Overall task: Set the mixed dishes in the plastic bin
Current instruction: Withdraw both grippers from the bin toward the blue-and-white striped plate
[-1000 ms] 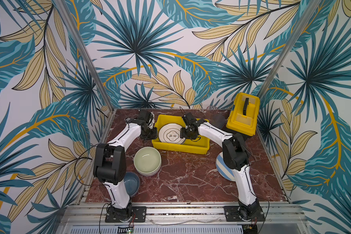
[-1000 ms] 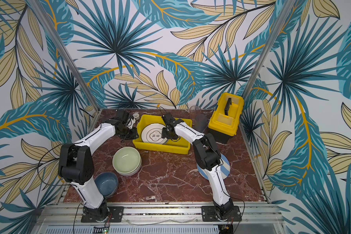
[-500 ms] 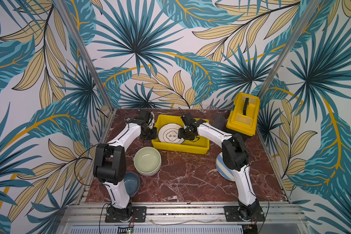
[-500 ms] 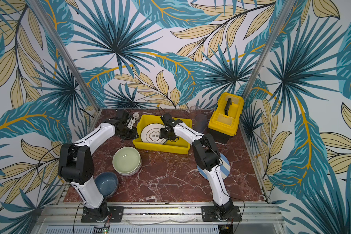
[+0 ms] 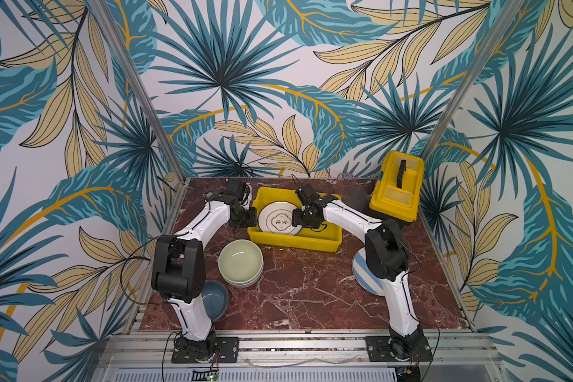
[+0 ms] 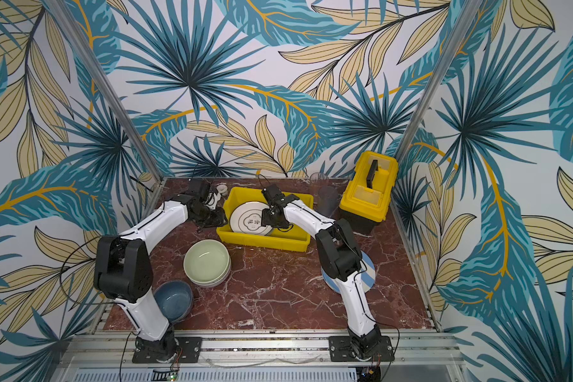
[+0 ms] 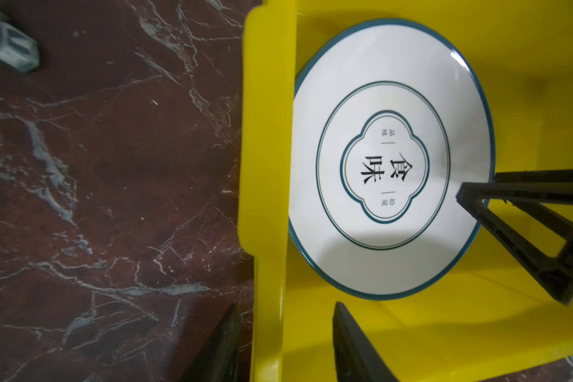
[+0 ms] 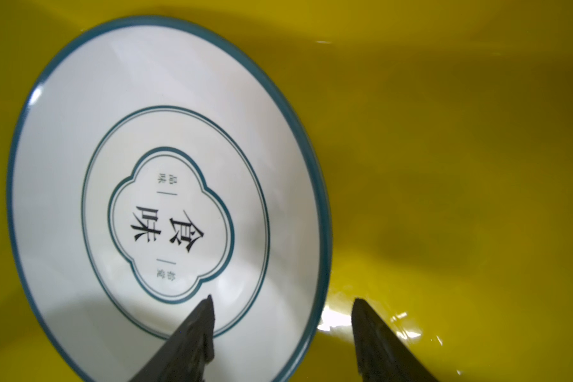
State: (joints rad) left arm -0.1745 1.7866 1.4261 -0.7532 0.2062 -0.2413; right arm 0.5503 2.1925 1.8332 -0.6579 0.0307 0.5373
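In both top views, your left gripper (image 5: pixel 247 220) sits at the left wall of the bin (image 5: pixel 325 244), a shallow, glossy yellow plastic tub on the red-brown marbled table (image 5: pixel 311 291). From up here you cannot tell how wide its jaws stand. Your right gripper (image 5: pixel 296 220) reaches into the bin over the right edge of the plate (image 5: pixel 277 220). The plate is round and white with a dark printed emblem, and it lies in the bin's left half. Outside the bin are a stack of bowls (image 5: pixel 240 264), pale green on top, a blue bowl (image 5: pixel 217 299) partly under your left arm, a striped plate (image 5: pixel 361 276) partly under your right arm, and a clear tumbler (image 5: pixel 356 197) beside the yellow toolbox (image 5: pixel 397 188).

In the left wrist view, the jaws are apart and hold nothing. The bin's rolled rim runs between the two black wedge-shaped fingers (image 7: pixel 351 340), one over the marble and one inside the bin. Whether either touches the wall cannot be told. The smooth, teal-rimmed plate lies just inside that wall.

In the right wrist view, the jaws are apart and straddle the plate's teal rim. One finger is over the white face, the other over the shiny yellow floor, and neither clearly presses the plate.
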